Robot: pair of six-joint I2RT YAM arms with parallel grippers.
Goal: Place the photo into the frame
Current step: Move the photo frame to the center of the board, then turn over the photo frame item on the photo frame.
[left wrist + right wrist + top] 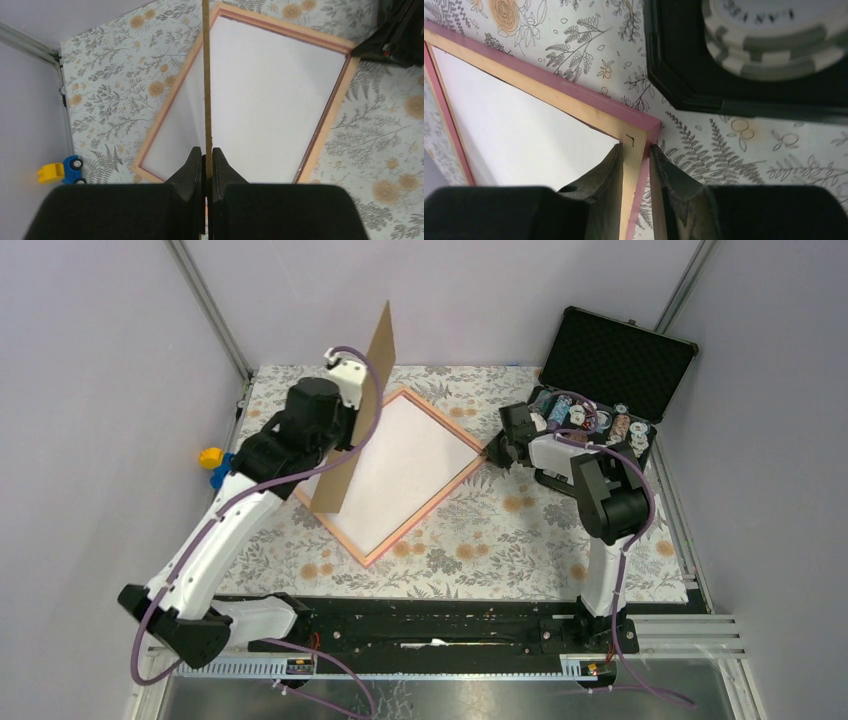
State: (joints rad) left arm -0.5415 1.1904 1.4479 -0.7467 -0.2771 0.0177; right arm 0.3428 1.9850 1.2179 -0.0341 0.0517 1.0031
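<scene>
The left claw (205, 155) clamps the brown board (205, 75) upright over the left half of the frame (327, 130); the right claw (636, 148) pinches its right-hand corner. Board wants tipping rightward.

The brown board (352, 430) stands up and hides part of the frame (440, 497) from us. The white sheet (410, 465) inside shows us only a blank side. The round chip (774, 40) is blurry and cut off at the top. The little things (592, 420) in the black case (620, 355) are poker chips.
</scene>
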